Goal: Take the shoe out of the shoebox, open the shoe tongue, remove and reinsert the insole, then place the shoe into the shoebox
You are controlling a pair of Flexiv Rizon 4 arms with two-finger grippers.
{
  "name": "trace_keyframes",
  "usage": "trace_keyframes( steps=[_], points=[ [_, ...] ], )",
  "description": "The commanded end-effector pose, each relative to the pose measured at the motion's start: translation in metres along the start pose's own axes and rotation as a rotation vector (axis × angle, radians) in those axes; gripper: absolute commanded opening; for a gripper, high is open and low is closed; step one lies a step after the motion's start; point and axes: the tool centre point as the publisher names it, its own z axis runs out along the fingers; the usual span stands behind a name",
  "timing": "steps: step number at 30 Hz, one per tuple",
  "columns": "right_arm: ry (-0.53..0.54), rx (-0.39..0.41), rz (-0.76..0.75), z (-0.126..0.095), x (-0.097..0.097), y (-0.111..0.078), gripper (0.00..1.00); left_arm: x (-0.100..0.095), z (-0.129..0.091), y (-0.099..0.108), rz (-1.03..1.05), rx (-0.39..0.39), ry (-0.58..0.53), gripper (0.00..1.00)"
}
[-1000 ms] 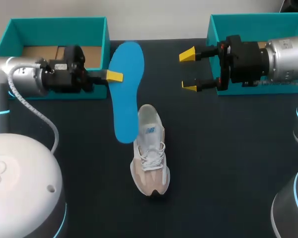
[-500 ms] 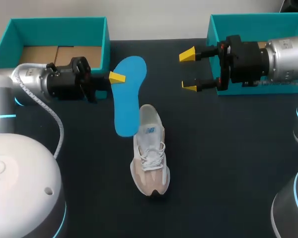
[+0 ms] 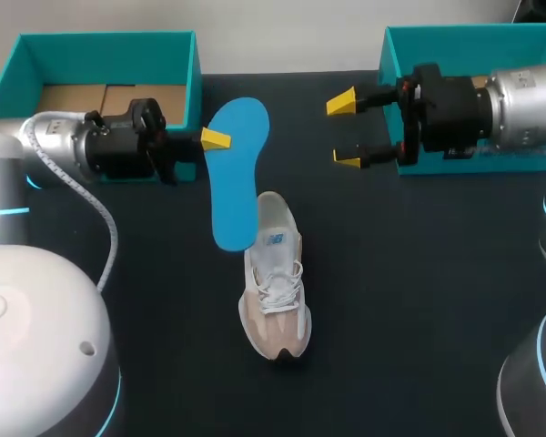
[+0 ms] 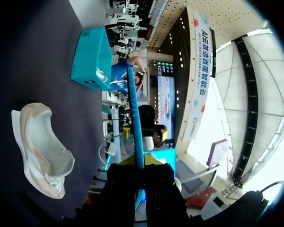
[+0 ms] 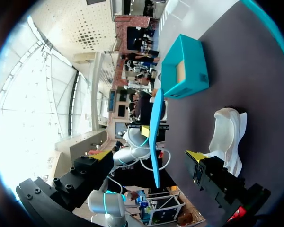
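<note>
My left gripper [image 3: 214, 139] is shut on the edge of a blue insole [image 3: 233, 173], held above the table between the two boxes. The insole's lower end hangs beside the heel of the beige-and-white shoe [image 3: 275, 284], which lies on the dark table with its toe toward the front. In the left wrist view the insole [image 4: 134, 113] stands edge-on between my left gripper's [image 4: 138, 165] fingers, with the shoe [image 4: 40, 151] beside it. My right gripper [image 3: 346, 130] hovers open and empty to the right of the insole. From the right wrist, the insole [image 5: 155, 137] and shoe [image 5: 227, 135] lie ahead of the open right gripper [image 5: 148, 155].
A teal shoebox [image 3: 109, 55] with a cardboard floor stands at the back left, behind my left arm. A second teal box [image 3: 464, 41] stands at the back right, partly covered by my right arm. Dark table surface [image 3: 409, 300] stretches around the shoe.
The left gripper has turned and lowered the insole, so its lower end now sits nearer the shoe's heel. The right gripper and the shoe have stayed put.
</note>
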Motion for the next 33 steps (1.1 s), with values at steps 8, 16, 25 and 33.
trace_keyframes(
  steps=[8,16,25,33],
  points=[
    [-0.445,-0.004,-0.006,0.031,0.052,-0.016,1.0,0.001,0.0,0.002,0.0,0.002,-0.003,0.0],
    [-0.58,0.024,0.066,0.047,0.061,-0.02,1.0,0.001,0.0,0.002,0.0,0.002,-0.003,0.0],
    [-0.58,0.024,0.066,0.047,0.061,-0.02,1.0,0.001,0.0,0.002,0.0,0.002,-0.003,0.0],
    [-0.659,0.009,0.013,0.054,0.06,-0.016,1.0,0.001,0.0,0.002,0.0,0.002,-0.003,0.0]
  ],
)
